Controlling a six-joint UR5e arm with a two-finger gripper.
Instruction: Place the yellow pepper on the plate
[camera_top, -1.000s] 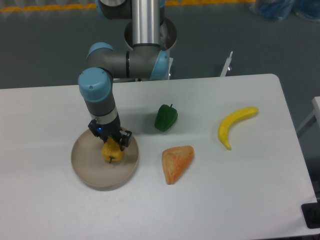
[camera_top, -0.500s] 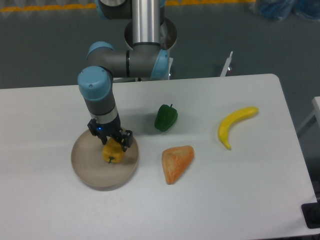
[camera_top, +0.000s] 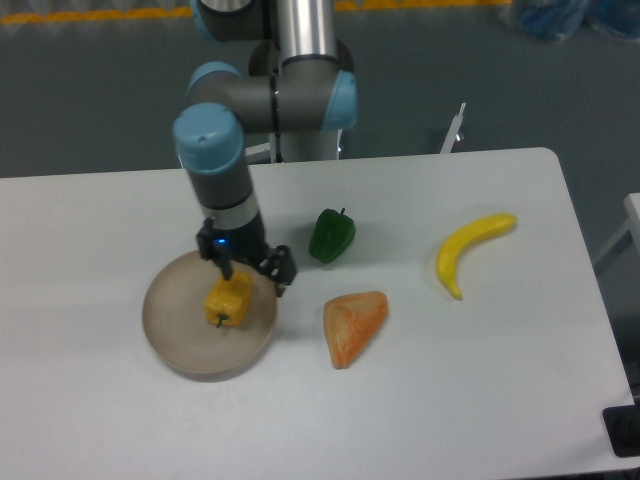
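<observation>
The small blocky yellow pepper (camera_top: 228, 302) lies on the round beige plate (camera_top: 170, 335). The two-finger gripper (camera_top: 250, 272) hangs released just above; a careless finger could nudge it off.

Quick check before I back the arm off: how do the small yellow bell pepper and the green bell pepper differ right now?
Colour: the small yellow bell pepper is yellow-orange; the green bell pepper is dark green.
Place: the yellow one lies on the round beige plate; the green one sits on the bare white table.
Gripper: the two-finger gripper is open beside the yellow pepper, its fingers spread and neither clamping it; the green pepper stands apart from it.
Both are blocky and similar in size.
</observation>
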